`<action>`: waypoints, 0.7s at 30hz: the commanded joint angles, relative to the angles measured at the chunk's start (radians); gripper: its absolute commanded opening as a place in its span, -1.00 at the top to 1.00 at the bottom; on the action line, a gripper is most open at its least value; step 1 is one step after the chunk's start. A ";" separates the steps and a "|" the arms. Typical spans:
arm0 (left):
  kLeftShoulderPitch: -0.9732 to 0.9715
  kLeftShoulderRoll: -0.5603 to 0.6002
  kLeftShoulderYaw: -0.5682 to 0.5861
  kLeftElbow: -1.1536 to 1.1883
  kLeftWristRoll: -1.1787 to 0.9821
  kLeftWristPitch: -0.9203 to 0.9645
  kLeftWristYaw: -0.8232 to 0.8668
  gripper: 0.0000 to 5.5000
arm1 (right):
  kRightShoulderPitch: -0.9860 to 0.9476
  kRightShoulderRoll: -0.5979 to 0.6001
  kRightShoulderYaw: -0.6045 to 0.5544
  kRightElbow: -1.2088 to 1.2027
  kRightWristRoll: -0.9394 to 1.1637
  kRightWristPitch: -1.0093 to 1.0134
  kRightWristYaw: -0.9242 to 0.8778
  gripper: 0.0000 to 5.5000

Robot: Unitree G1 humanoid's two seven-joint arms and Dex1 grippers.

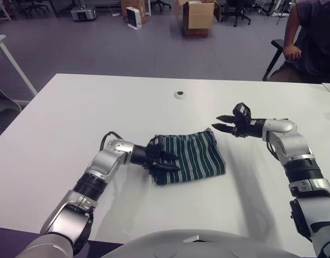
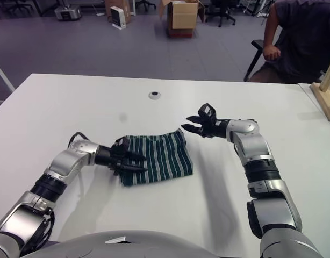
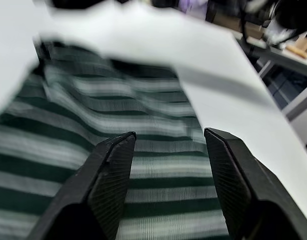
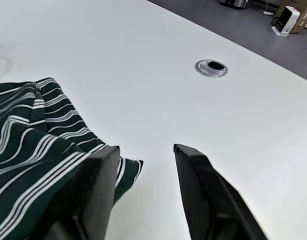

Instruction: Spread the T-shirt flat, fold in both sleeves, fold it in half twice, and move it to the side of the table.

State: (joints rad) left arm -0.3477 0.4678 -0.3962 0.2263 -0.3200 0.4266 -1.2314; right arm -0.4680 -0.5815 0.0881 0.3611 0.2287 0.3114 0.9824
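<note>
Left gripper [image 1: 173,163]: fingers spread, tips over the T-shirt's [image 1: 197,153] edge.
Right gripper [image 1: 216,122]: spread, empty; a T-shirt corner lies just beyond its tips.
T-shirt: folded small on the table [image 1: 73,118].
Handling: probably light, limp, layers slide; pinch every layer at an edge.

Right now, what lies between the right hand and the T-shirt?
Nothing: only bare table separates right hand and T-shirt, as the left eye view shows.

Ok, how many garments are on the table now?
1: the folded striped T-shirt on the table, left gripper's open fingers over its left edge, right gripper open beside its far right corner.
</note>
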 commanded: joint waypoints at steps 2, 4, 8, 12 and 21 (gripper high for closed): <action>-0.055 0.055 0.096 0.512 0.204 -0.103 0.436 0.08 | 0.061 0.006 -0.034 -0.103 0.005 0.037 -0.062 0.26; 0.014 0.087 0.203 0.596 0.158 -0.133 0.574 0.08 | 0.083 0.009 -0.039 -0.120 0.004 0.031 -0.080 0.26; 0.183 0.104 0.383 0.706 0.049 -0.216 0.718 0.08 | 0.128 0.013 -0.087 -0.106 0.007 0.016 -0.147 0.26; 0.332 -0.015 0.525 0.450 -0.042 -0.171 0.897 0.08 | 0.150 0.029 -0.113 -0.097 0.009 0.009 -0.198 0.26; 0.262 -0.137 0.633 -0.337 -0.191 -0.069 1.089 0.08 | 0.115 0.154 -0.253 -0.002 0.013 -0.113 -0.473 0.26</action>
State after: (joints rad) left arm -0.0366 0.3147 0.1787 -0.0114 -0.4799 0.3634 -0.1499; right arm -0.3283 -0.4692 -0.1101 0.3189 0.2407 0.2477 0.6111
